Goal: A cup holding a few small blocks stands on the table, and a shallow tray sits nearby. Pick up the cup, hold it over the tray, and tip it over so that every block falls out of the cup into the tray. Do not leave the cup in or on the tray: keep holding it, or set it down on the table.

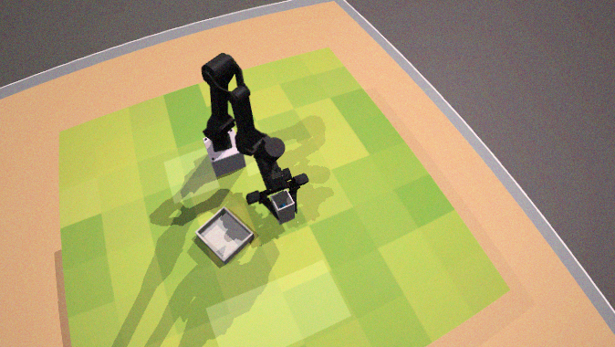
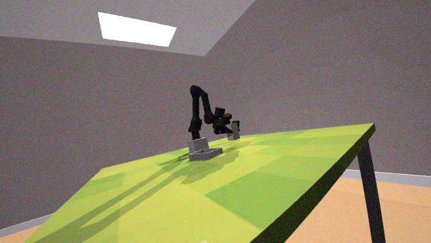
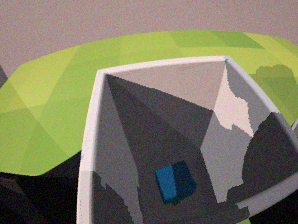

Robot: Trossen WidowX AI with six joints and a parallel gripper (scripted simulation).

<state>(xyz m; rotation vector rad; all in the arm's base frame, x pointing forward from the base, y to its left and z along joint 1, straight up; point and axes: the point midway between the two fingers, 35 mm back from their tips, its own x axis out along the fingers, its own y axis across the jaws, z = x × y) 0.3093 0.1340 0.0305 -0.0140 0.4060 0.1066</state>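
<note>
Blocks [image 3: 175,181] in cup [image 1: 286,213] [image 2: 235,131] [image 3: 120,130], nr tray [image 1: 207,247] [image 2: 204,155].
</note>
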